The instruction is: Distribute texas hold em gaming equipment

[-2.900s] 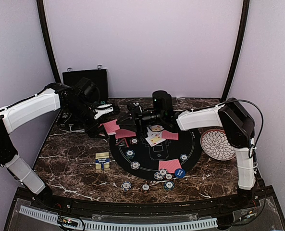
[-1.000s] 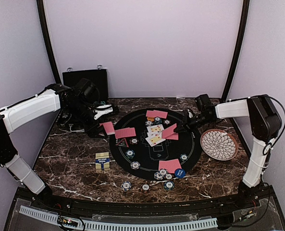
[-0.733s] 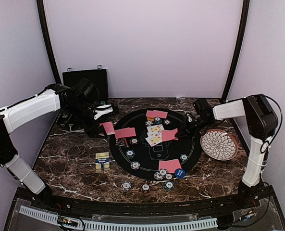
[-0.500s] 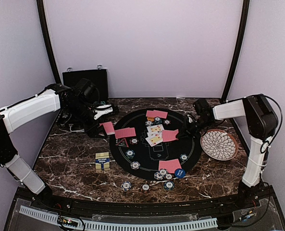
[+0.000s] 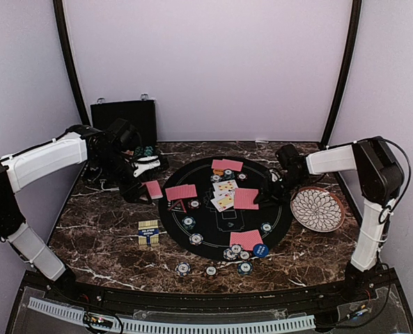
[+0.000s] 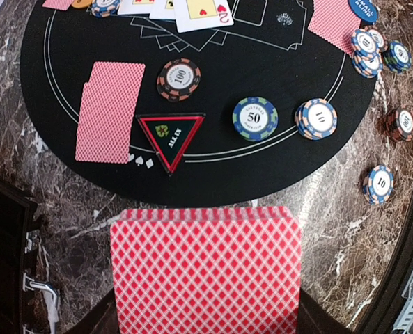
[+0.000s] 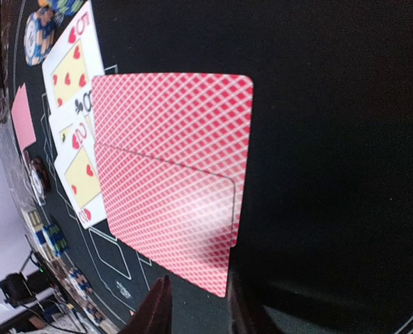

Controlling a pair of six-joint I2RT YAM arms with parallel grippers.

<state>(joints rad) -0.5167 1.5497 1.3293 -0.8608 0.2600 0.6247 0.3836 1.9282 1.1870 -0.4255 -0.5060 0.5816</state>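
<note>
Cards [image 5: 246,198] and chips [image 5: 235,250] crowd the mat [image 5: 219,231]; front-left marble [image 5: 102,243] lies open.

Plain pale lilac walls [image 5: 213,69] close in the back and both sides, slim black posts [image 5: 67,62] rise along the rear corners, and soft even light falls on a dark brown marble desk [image 5: 108,236] veined with white

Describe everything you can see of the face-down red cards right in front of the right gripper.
Two red-backed cards lie face down and flat on the black mat, one on top of the other and slightly offset. Their backs show a fine white diamond lattice with a thin pale border and rounded corners, and they look glossy. One short edge overlaps the face-up cards. The right gripper sits at their near corner, its fingers apart.
</note>
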